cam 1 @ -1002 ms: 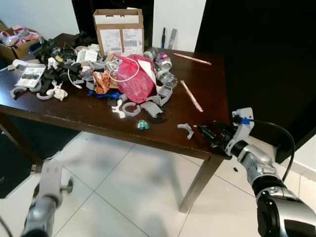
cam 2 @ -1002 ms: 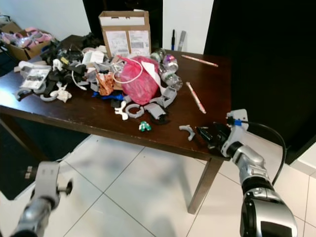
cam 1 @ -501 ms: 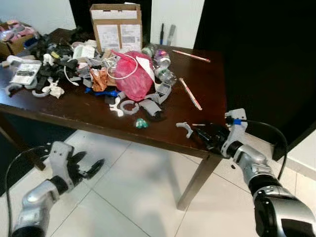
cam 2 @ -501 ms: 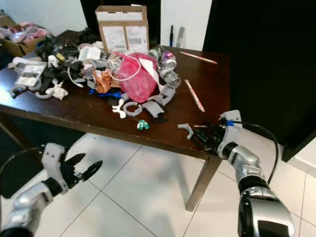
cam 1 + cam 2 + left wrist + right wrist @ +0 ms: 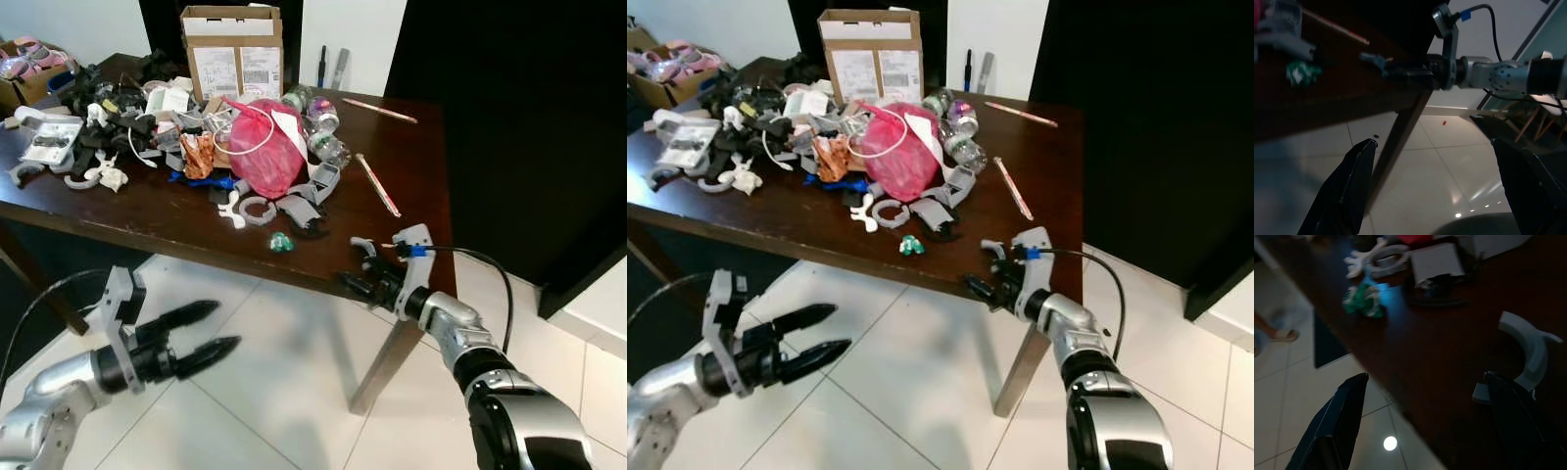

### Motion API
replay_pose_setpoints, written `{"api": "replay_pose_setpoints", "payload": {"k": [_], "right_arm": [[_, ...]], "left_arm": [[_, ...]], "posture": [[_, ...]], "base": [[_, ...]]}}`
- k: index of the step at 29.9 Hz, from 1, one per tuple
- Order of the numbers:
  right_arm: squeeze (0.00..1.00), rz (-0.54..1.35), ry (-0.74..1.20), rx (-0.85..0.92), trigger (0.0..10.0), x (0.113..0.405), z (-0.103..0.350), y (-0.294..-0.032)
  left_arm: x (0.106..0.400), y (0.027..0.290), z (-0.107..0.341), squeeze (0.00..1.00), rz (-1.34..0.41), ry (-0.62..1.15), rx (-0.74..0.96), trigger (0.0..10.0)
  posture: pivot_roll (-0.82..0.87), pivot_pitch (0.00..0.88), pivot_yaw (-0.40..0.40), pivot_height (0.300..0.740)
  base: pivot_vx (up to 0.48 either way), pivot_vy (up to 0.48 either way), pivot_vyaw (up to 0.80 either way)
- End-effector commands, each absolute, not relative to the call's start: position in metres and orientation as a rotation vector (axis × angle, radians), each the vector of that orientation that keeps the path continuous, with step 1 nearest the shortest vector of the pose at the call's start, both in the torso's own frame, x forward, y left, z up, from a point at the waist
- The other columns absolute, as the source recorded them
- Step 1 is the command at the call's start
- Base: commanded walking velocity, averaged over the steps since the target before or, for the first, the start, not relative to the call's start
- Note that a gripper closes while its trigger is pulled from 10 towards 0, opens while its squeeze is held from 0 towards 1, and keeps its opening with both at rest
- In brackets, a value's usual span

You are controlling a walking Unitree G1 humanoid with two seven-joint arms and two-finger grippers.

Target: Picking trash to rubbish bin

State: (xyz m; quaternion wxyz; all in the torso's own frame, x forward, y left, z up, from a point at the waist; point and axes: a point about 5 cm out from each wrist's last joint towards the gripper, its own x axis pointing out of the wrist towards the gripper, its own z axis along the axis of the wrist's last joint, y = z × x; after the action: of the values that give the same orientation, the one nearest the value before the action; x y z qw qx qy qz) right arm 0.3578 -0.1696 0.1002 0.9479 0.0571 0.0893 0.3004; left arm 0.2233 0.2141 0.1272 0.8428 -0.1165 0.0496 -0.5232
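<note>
Right wrist view: right gripper (image 5: pixel 358 285) spread at dark wooden table (image 5: pixel 411 176) edge, just beside curved grey plastic piece (image 5: pixel 1528 352), gripping nothing; left gripper (image 5: pixel 201 338) spread above floor tiles. Barely begun (red plastic bag (image 5: pixel 263 157) and clutter untouched)

Bright, sharp head views, dim wrist views, floor glare, blurred claw fingers
</note>
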Motion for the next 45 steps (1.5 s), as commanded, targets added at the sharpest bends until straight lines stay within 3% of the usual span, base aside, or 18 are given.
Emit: {"api": "replay_pose_setpoints", "payload": {"k": [1, 18, 35, 45], "right_arm": [[0.0, 0.571, 0.207, 0.14, 10.0, 0.358, 0.097, -0.172], [0.0, 0.443, 0.123, 0.193, 10.0, 0.37, 0.108, -0.14], [0.0, 0.225, 0.047, 0.121, 10.0, 0.383, 0.129, -0.156], [0.0, 0.254, 0.032, 0.079, 10.0, 0.386, 0.135, -0.14]], "left_arm": [[0.219, 0.217, 0.13, 0.0, -1.112, 0.14, -0.235, 10.0], [0.215, 0.205, 0.13, 0.0, -1.134, 0.172, -0.265, 10.0], [0.215, 0.193, 0.133, 0.0, -1.182, 0.168, -0.279, 10.0], [0.215, 0.192, 0.134, 0.0, -1.181, 0.173, -0.265, 10.0]], "posture": [[0.19, 0.115, -0.038, 0.74], [0.19, 0.135, -0.045, 0.74], [0.19, 0.143, -0.049, 0.74], [0.18, 0.146, -0.054, 0.74]], "base": [[0.0, 0.0, 0.0], [0.0, 0.0, 0.0], [0.0, 0.0, 0.0], [0.0, 0.0, 0.0]]}}
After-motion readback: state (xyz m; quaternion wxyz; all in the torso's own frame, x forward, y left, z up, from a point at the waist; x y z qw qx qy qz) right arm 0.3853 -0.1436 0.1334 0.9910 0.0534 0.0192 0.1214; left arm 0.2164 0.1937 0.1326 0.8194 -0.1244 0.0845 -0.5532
